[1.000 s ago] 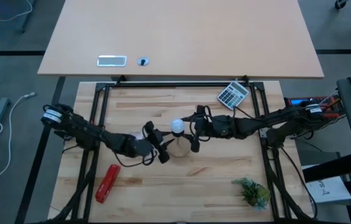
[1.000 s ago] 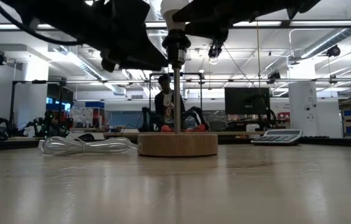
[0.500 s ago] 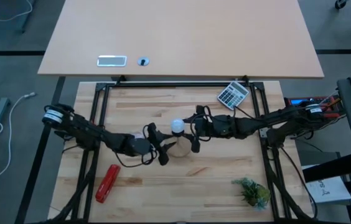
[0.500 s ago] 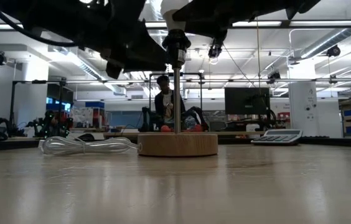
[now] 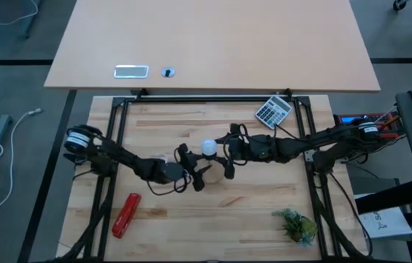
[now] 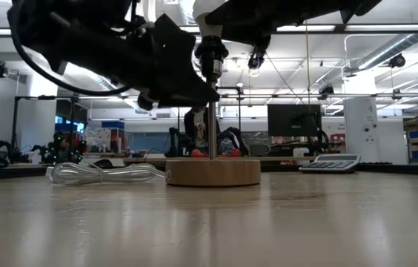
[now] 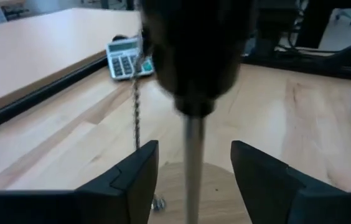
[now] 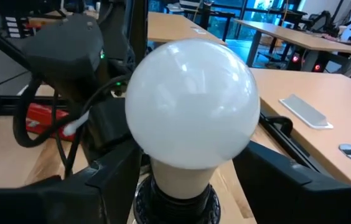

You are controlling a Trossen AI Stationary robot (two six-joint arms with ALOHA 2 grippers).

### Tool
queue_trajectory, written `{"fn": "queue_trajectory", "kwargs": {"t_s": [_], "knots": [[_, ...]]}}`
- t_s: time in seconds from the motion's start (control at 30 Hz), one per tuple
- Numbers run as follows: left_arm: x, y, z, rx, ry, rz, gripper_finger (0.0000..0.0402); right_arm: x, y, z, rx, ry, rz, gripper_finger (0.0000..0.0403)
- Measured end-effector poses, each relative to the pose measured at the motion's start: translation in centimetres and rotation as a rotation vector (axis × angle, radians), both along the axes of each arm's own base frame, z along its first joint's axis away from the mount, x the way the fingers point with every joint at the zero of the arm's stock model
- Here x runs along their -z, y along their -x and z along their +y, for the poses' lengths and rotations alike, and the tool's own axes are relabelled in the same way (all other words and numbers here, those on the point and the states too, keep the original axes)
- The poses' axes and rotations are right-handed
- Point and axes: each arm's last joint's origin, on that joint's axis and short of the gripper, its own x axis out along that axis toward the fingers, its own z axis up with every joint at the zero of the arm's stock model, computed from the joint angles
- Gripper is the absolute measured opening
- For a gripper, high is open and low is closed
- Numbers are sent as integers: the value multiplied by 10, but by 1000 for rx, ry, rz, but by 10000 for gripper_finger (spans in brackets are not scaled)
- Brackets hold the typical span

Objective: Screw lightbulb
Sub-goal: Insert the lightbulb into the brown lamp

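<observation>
The lightbulb (image 8: 191,102), white and round, stands upright in the black socket (image 8: 175,202) atop a thin metal rod (image 6: 212,122) on a round wooden disc (image 6: 213,172). My right gripper (image 5: 219,155) comes level from the table's right. It is open, with a finger on either side of the bulb's neck and a gap showing at each. My left gripper (image 7: 194,171) comes from the table's left, lower down. It is open too, its fingers standing on either side of the rod (image 7: 193,168) below the socket, clear of it.
A pull chain (image 7: 136,112) hangs beside the rod. A clear shiny bundle (image 6: 105,173) lies left of the disc. A calculator (image 5: 273,111) is at the back right, a red object (image 5: 126,214) at the near left, a green sprig (image 5: 296,225) at the near right. A person (image 6: 194,122) sits beyond the table.
My left gripper has sunk and gone toward the lamp, so that its fingers now stand on either side of the rod below the socket. The bulb and lamp have stayed where they were.
</observation>
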Motion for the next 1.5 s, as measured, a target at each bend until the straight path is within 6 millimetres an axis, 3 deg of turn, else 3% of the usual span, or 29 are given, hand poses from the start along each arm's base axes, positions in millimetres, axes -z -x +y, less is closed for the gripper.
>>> {"fn": "queue_trajectory", "kwargs": {"t_s": [0.57, 0.73, 0.9, 1.13, 1.5], "knots": [[11, -5, 10, -27, -14, 18, 128, 0, 0, 0, -1, 0, 1, 221], [18, -9, 12, -30, -35, 4, 87, 0, 0, 0, 0, 7, 0, 221], [21, -11, 14, -111, -65, -25, 30, -1, 0, 0, 8, 14, -12, 193], [18, -11, 15, -128, -92, -46, 34, -1, 0, 0, 10, 3, -19, 158], [18, -14, 12, -76, -74, -30, 46, 2, 1, -1, 28, 6, 24, 168]]}}
